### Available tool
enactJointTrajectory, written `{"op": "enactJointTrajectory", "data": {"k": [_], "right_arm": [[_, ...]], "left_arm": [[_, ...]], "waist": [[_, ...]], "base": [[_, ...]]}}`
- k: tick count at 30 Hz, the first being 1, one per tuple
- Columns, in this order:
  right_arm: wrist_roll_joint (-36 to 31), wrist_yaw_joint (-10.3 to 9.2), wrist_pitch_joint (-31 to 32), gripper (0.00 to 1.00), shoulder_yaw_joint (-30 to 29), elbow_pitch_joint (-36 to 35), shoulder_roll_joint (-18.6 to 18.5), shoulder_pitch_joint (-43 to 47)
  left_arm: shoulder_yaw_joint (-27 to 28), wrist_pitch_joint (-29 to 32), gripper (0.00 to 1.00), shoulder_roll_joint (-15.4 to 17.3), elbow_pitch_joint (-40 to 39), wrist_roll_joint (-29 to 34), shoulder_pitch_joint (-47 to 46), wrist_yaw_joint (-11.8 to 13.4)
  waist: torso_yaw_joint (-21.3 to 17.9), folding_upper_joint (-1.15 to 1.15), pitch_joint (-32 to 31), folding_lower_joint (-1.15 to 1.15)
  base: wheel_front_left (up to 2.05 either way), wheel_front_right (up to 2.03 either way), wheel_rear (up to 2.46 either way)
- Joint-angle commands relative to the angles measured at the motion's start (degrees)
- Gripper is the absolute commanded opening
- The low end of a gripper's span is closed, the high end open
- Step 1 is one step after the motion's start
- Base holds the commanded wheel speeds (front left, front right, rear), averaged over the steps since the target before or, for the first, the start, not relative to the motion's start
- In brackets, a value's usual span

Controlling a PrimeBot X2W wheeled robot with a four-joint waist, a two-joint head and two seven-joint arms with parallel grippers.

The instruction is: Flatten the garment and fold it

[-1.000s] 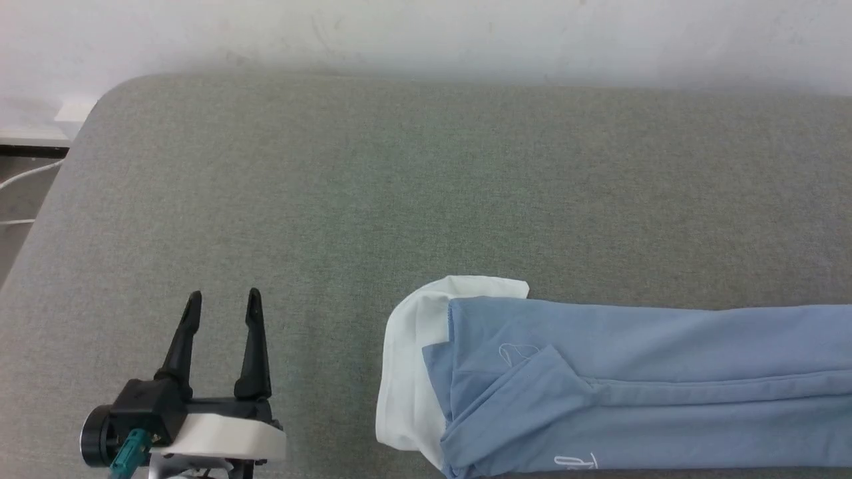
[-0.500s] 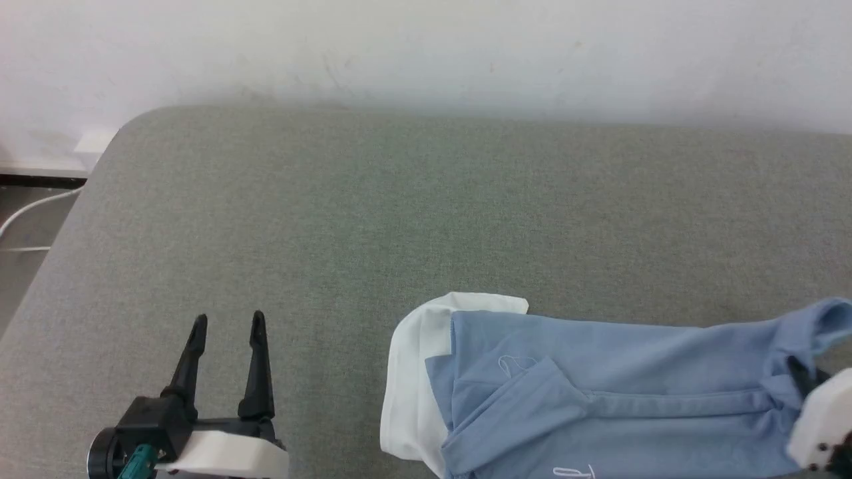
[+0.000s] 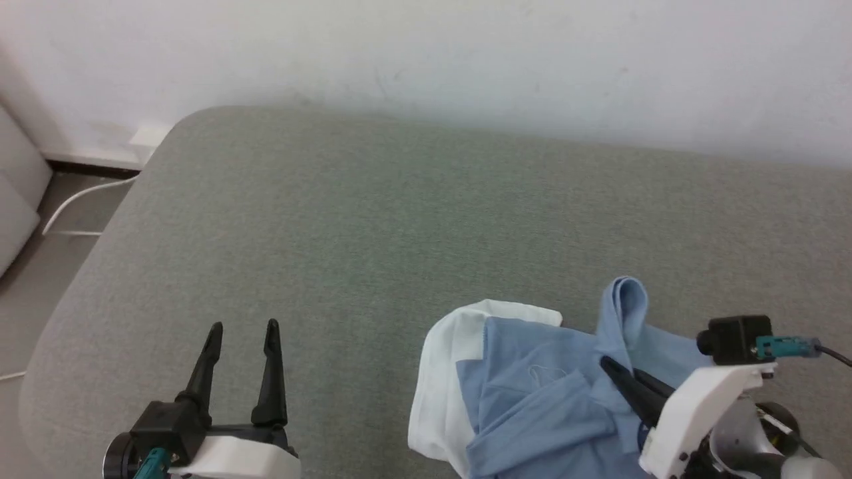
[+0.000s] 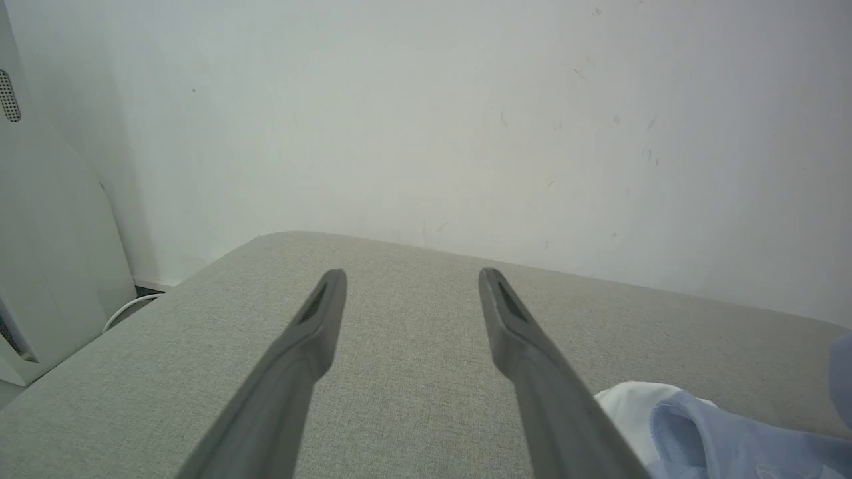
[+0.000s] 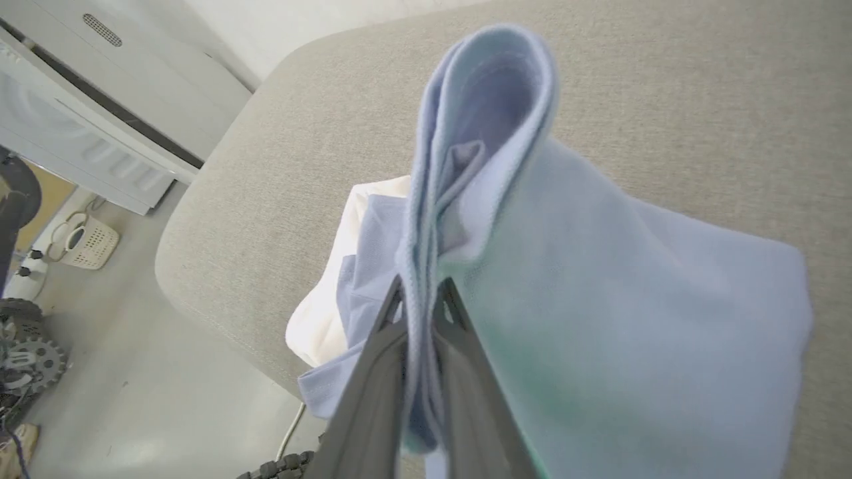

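The garment [image 3: 532, 406] lies on the near right part of the grey padded bench [image 3: 333, 233], its white collar part [image 3: 436, 372] toward the left and a sleeve turned in over the chest. The right pincer [image 3: 607, 364], pressed together, pinches a doubled blue edge and holds that end raised over the rest. The left pincer [image 3: 243, 327] hovers spread and empty above bare bench, well apart from the cloth. Flattening and side folds look done; the lengthwise fold seems half made, with laying down and releasing left
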Motion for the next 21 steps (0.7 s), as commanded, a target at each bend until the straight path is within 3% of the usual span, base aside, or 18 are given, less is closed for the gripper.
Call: {"op": "enactJointTrajectory", "data": {"k": [1, 10, 17, 18, 19, 20, 21], "right_arm": [[2.55, -0.05, -0.12, 0.0, 0.55, 0.98, 0.25, -1.45], [11.35, -0.05, -8.37, 0.0, 7.14, 16.68, 0.35, -7.22], [13.45, -0.05, -15.74, 0.0, 11.42, 29.36, 0.36, -13.52], [14.06, -0.05, -16.19, 0.12, 12.08, 30.7, 0.36, -14.21], [14.52, -0.05, -16.19, 0.76, 13.12, 31.71, 0.36, -14.91], [15.21, -0.05, -16.01, 1.0, 14.26, 32.26, 0.36, -15.51], [15.93, -0.05, -16.15, 1.0, 15.42, 32.28, 0.36, -16.11]], "left_arm": [[-0.06, -0.27, 1.0, -0.17, 0.11, 0.21, 0.8, -0.07], [-0.58, -0.27, 1.0, -0.17, 0.55, 0.32, 0.51, -0.13], [-0.63, -0.27, 1.0, -0.17, 1.26, 0.07, 0.42, -0.68], [-0.63, -0.27, 1.0, -0.17, 1.3, 0.01, 0.31, -0.7], [-0.65, -0.27, 1.0, -0.17, 1.36, -0.06, 0.19, -0.67], [-0.68, -0.27, 1.0, -0.17, 1.49, -0.22, 0.12, -0.62], [-0.73, -0.27, 1.0, -0.17, 1.74, -0.53, 0.11, -0.65]], "waist": [[1.72, 0.0, -0.17, 0.01], [5.8, 0.0, 0.33, 0.01], [7.62, 0.0, 1.06, 0.01], [7.79, 0.0, 1.24, 0.01], [7.92, 0.0, 1.34, 0.01], [7.97, 0.0, 1.34, 0.01], [7.97, 0.0, 1.3, 0.01]], "base": [[0.0, 0.0, 0.0], [0.0, 0.0, 0.0], [0.0, 0.0, 0.0], [0.0, 0.0, 0.0], [0.0, 0.0, 0.0], [0.0, 0.0, 0.0], [0.0, 0.0, 0.0]]}}
